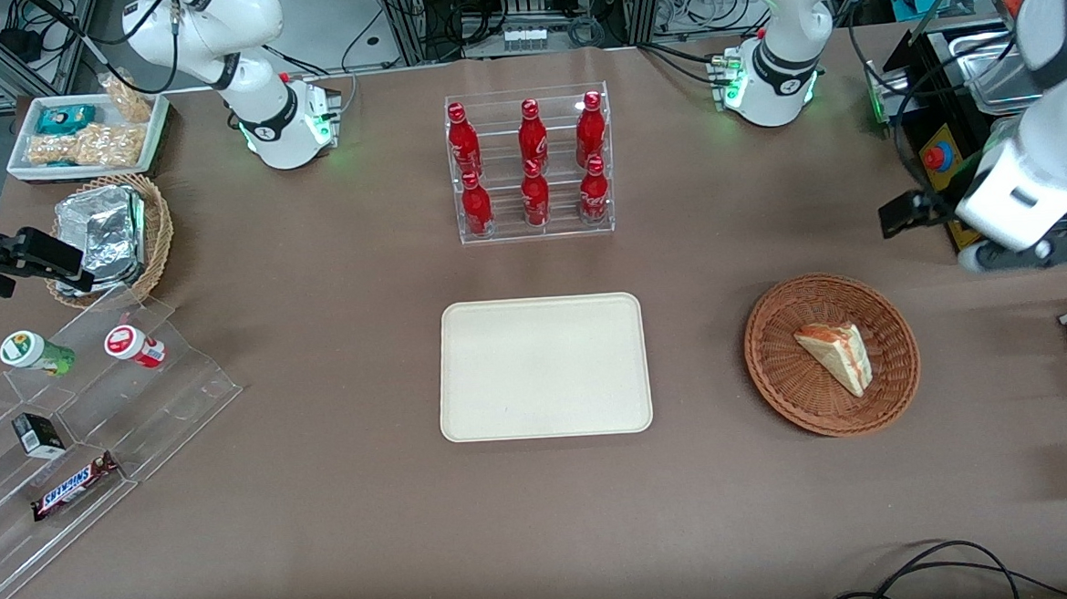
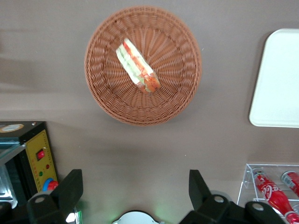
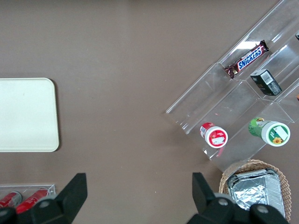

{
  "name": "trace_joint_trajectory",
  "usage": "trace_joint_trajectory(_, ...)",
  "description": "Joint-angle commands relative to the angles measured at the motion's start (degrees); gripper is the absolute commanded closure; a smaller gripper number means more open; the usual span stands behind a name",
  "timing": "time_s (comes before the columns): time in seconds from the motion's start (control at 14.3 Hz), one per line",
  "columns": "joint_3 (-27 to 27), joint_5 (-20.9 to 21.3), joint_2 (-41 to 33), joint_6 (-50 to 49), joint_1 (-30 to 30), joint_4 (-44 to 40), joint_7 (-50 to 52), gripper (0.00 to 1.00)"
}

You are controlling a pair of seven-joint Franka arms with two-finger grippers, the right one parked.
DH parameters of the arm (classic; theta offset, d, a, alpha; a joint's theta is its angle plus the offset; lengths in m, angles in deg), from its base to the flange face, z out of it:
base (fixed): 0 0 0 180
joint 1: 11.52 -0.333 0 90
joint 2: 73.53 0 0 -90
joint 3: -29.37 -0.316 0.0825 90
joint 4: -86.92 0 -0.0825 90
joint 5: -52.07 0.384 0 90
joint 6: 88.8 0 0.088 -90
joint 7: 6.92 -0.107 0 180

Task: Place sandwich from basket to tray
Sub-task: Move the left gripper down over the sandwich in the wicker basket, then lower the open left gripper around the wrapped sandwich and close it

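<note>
The sandwich (image 1: 836, 354) lies in the reddish-brown wicker basket (image 1: 774, 360), its cut side showing red, orange and green layers in the left wrist view (image 2: 137, 65). The basket (image 2: 107, 93) stands on the brown table toward the working arm's end. The cream tray (image 1: 543, 367) lies flat and bare at mid-table, beside the basket; its edge also shows in the left wrist view (image 2: 280, 79). My left gripper (image 1: 903, 212) hangs above the table, farther from the front camera than the basket. It is open and empty (image 2: 134, 186), well apart from the sandwich.
A clear rack of red bottles (image 1: 531, 163) stands farther from the front camera than the tray. A black box with a yellow panel (image 1: 937, 155) sits by the gripper. Toward the parked arm's end are a clear snack stand (image 1: 74, 424) and a foil-packet basket (image 1: 110, 235).
</note>
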Motion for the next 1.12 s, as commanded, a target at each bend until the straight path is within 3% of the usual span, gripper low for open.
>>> trace_joint_trajectory(0.0, -0.01, 0.60, 5.77, 2.80, -0.05, -0.66, 1.71, 0.00)
trace_joint_trajectory(0.56, -1.15, 1.74, 14.83, 15.72, -0.93, 2.76, 8.20, 0.00)
trace_joint_trajectory(0.91, -1.24, 3.58, 18.70, 21.70, -0.76, 3.99, 35.51, 0.00)
trace_joint_trajectory(1.05, -1.24, 3.94, 18.09, 24.76, -0.76, 7.84, 39.94, 0.00)
